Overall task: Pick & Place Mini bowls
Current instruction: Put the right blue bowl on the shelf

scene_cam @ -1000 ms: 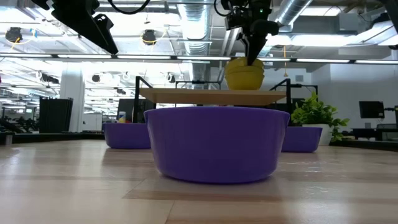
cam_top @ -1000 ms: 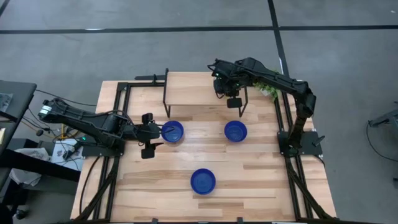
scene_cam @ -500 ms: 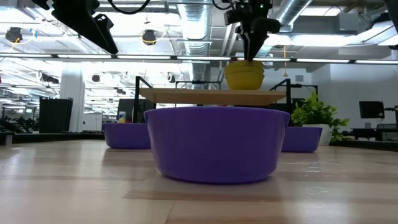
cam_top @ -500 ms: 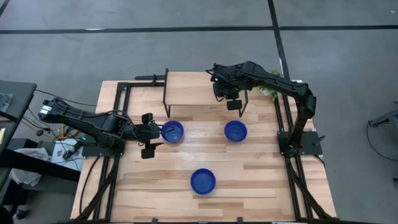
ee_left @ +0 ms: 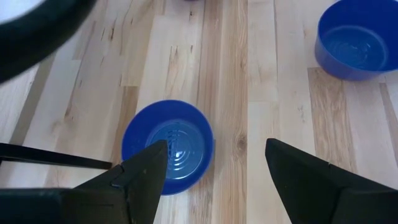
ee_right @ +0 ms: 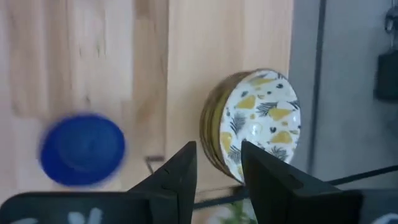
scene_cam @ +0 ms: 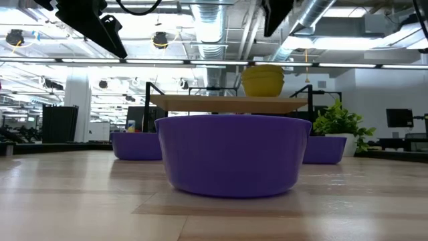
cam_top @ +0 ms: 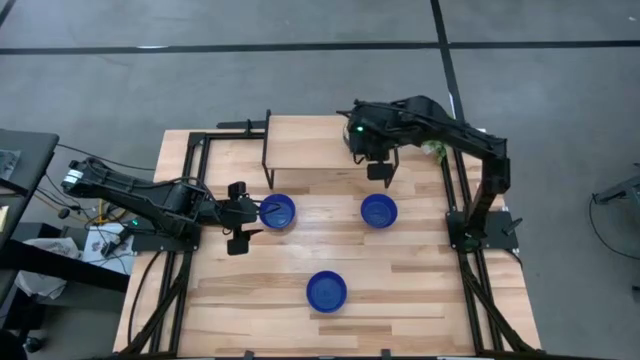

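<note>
Three glossy blue mini bowls stand upright on the wooden table: one [cam_top: 278,211] at the left, one [cam_top: 378,211] at the right, one [cam_top: 326,290] near the front edge. A stack of patterned bowls [ee_right: 261,121], white inside with yellow and dark leaf marks, rests on a raised wooden shelf [scene_cam: 227,104] at the far side, shown as the yellow stack [scene_cam: 263,80] in the low view. My left gripper [ee_left: 211,168] hovers open just left of the left blue bowl [ee_left: 166,146]. My right gripper [ee_right: 219,165] is open, high above the shelf, touching nothing.
The shelf stands on thin black legs [cam_top: 268,150] at the table's far side. A small green plant [scene_cam: 341,120] sits by the far right corner. Black frame rails run along both sides. Bare wood lies between the blue bowls.
My right gripper has risen from the top of the patterned stack on the shelf, nearly leaving the low view, and has shifted slightly toward the table's right. The stack stays in place on the shelf. The left arm and the blue bowls have kept still.
</note>
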